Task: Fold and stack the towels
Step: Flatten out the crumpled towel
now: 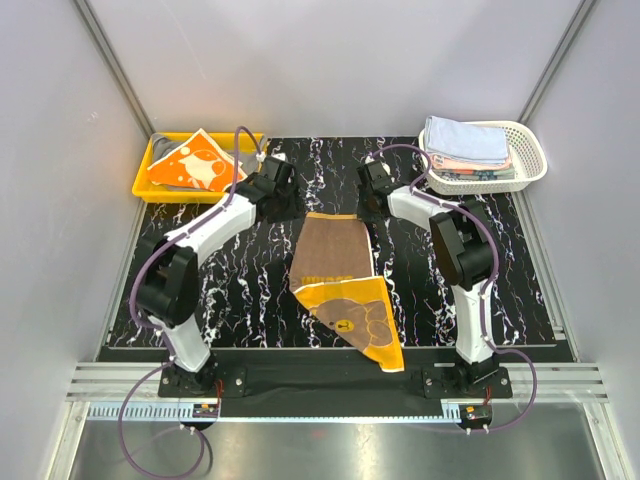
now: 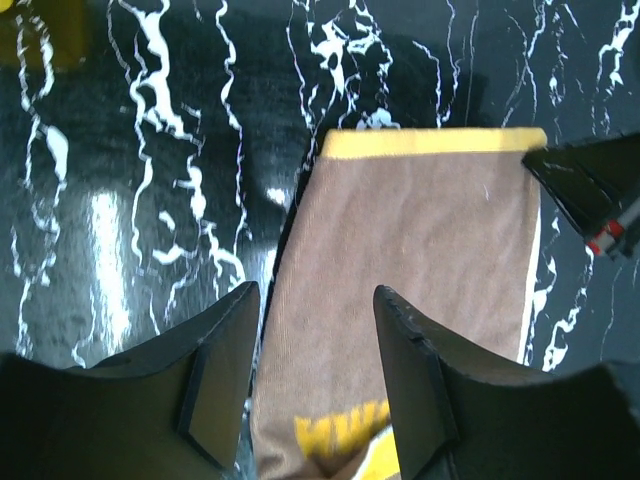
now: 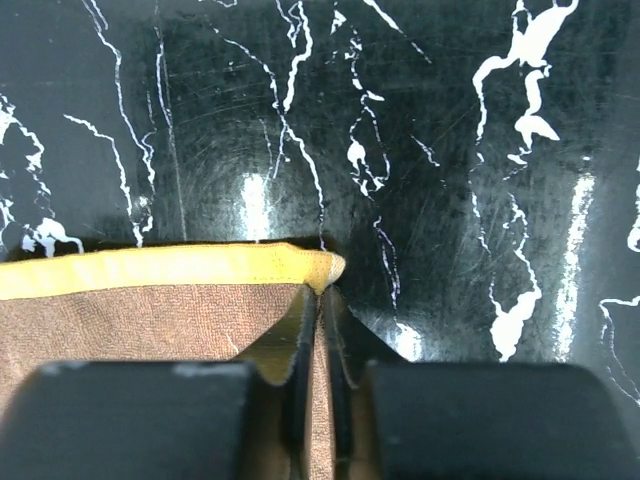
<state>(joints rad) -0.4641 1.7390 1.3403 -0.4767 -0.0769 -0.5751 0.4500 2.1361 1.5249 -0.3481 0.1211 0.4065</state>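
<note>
A brown towel with a yellow hem (image 1: pixel 336 262) lies mid-table, its near part showing an orange-yellow bear print (image 1: pixel 355 315). My right gripper (image 1: pixel 372 203) is shut on the towel's far right corner; in the right wrist view (image 3: pixel 322 300) brown cloth (image 3: pixel 150 305) runs between the closed fingers. My left gripper (image 1: pixel 284 203) is open and empty over the towel's left edge (image 2: pixel 420 220); in the left wrist view (image 2: pixel 315 300) its fingers (image 2: pixel 225 360) straddle that edge. An orange towel (image 1: pixel 195 165) lies in the yellow tray. Folded blue and pink towels (image 1: pixel 465 140) sit in the white basket.
The yellow tray (image 1: pixel 147 187) stands at the far left, the white lattice basket (image 1: pixel 532 165) at the far right. The bear towel's near corner reaches past the black marbled mat's (image 1: pixel 250 300) front edge. Grey walls enclose the table.
</note>
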